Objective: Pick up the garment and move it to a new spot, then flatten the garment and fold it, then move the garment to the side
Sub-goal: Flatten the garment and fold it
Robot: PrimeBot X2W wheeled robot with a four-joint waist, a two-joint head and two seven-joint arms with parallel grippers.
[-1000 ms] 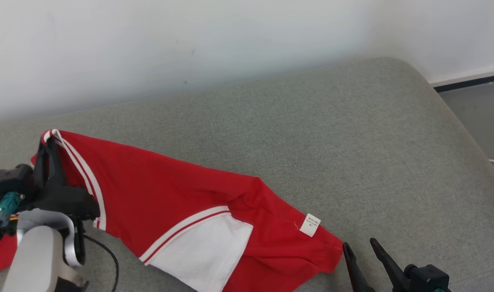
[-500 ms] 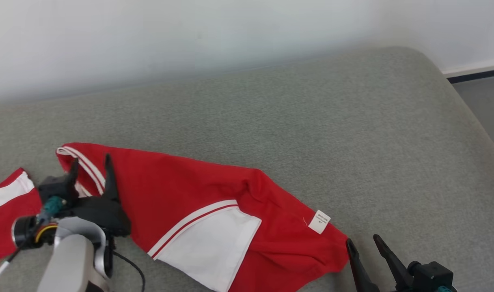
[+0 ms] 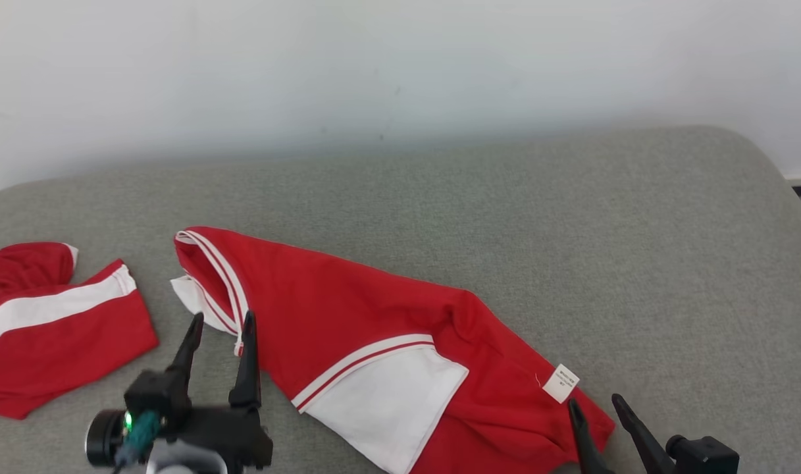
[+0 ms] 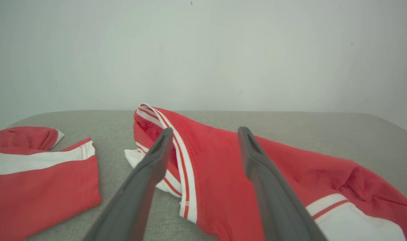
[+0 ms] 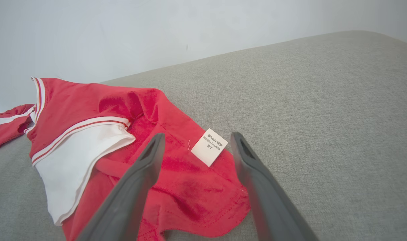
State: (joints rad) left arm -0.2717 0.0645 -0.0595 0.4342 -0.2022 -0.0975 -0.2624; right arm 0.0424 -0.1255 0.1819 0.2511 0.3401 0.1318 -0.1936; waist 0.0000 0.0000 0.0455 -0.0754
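The red-and-white jersey garment (image 3: 374, 316) lies rumpled on the grey fabric cushion (image 3: 571, 230), lower middle of frame. It looks placed, but flattening, folding and the side move are all left. Left claw (image 3: 222, 320) and right claw (image 3: 595, 401) are both spread apart, empty.

Looking along the right hand (image 5: 197, 135), both fingers poking up from 6 o'clock and spread wide apart. Framing a white label (image 5: 210, 146) sewn on the red garment (image 5: 89, 100), crumpled toward 8 o'clock on the grey fabric surface (image 5: 307, 117). Got a white panel (image 5: 76, 157) at 8, another red-and-white piece (image 5: 6, 125) at 9, and a pale wall (image 5: 156, 26) at 12.
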